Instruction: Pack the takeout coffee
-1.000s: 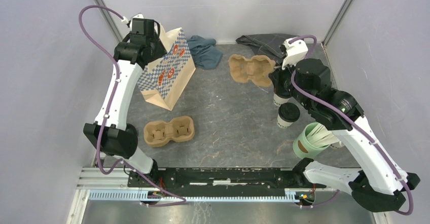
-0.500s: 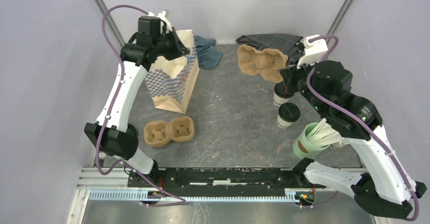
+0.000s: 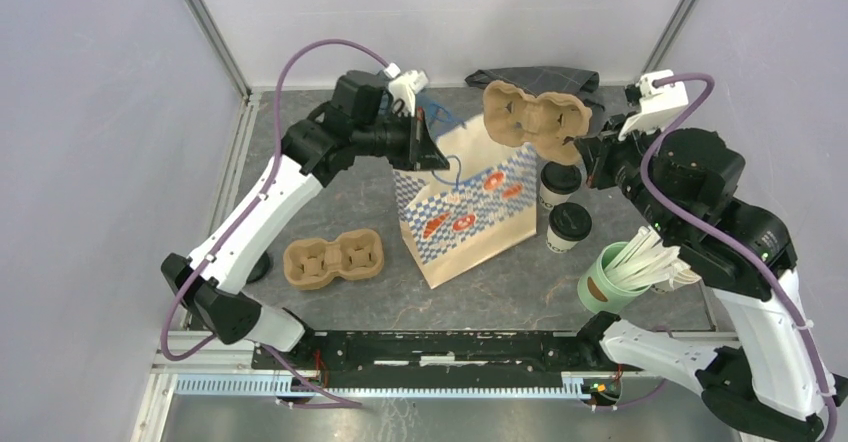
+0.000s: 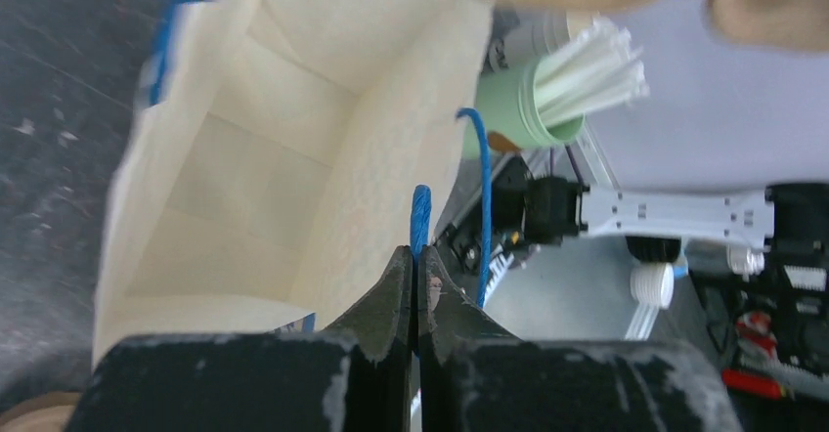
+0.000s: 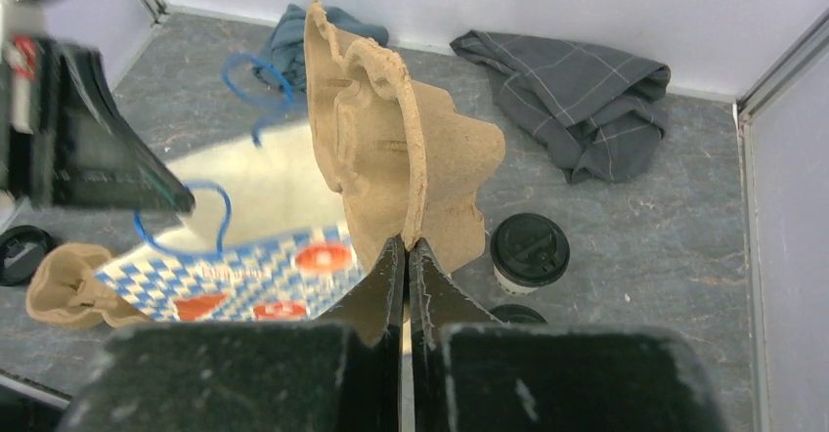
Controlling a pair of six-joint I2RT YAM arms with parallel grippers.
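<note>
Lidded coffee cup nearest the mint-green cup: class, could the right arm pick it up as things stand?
Probably not yet. The right fingers are shut on the cardboard carrier, which they would have to release first. Otherwise the coffee cup stands unblocked, close beside that arm.

near takeout coffee (image 3: 569, 226) | far takeout coffee (image 3: 559, 184) | white, black lids | upright, side by side

Beyond the ribbed aluminium rail (image 3: 380, 385) at your near edge lies a dark grey, mottled tabletop (image 3: 500, 307). Plain pale lilac walls (image 3: 440, 12) close it in on the sides away from the rail. Two grey metal posts (image 3: 208, 30) stand at the corners farthest from the rail (both lean outward in your overhead view). The light is soft and even.
</note>
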